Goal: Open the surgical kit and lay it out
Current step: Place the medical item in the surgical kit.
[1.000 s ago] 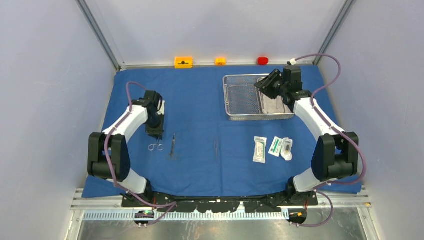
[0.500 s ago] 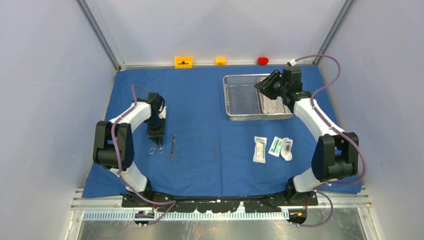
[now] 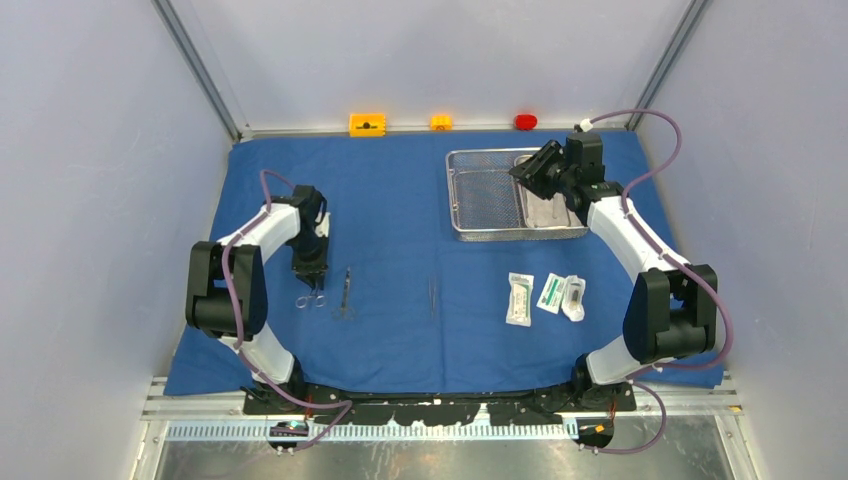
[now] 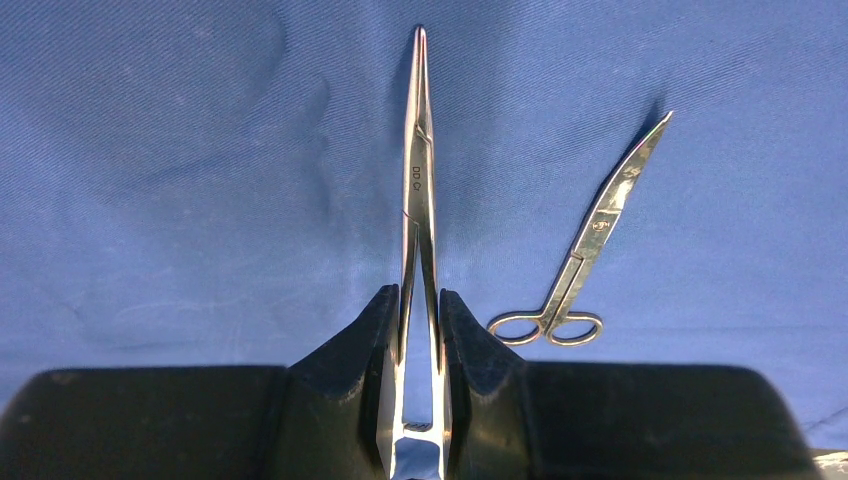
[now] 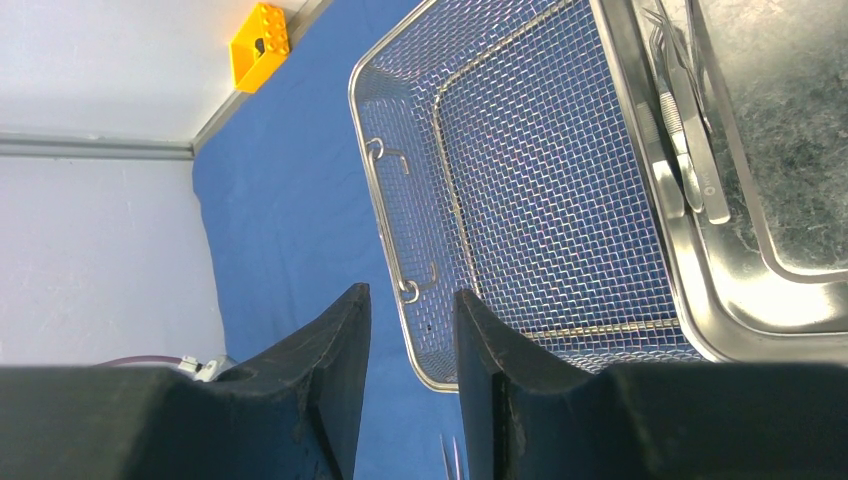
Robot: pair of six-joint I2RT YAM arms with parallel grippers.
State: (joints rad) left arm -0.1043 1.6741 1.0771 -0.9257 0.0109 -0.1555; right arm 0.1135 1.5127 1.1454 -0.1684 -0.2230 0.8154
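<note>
Near left: forceps, slim, lying near-to-far over the blue cloth, pinched at the shanks by the left gripper, jaws narrow and closed on the metal. Just right, apart: scissors, flat on the cloth, rings toward the near edge. Further right, same row: tweezers, then three white packets side by side. Step in hand, by judgement: setting the forceps into the row left of the scissors. Calls next for easing the jaws apart and lifting straight up, without dragging the forceps into the scissors. Far right: wire-mesh basket, left half bare, steel tray seated in the right half, slim instruments along the tray's left wall. Above the basket: right gripper, jaws part-way apart, nothing between; probably due at the tray, needing a fine pinch on thin metal. Beyond the cloth's far edge: orange blocks, red block. Not determinable: forceps resting on the cloth or just above it; forceps rings, hidden behind the fingers in the left wrist view; count and kind of tray instruments; tray's right side, cut off.
</note>
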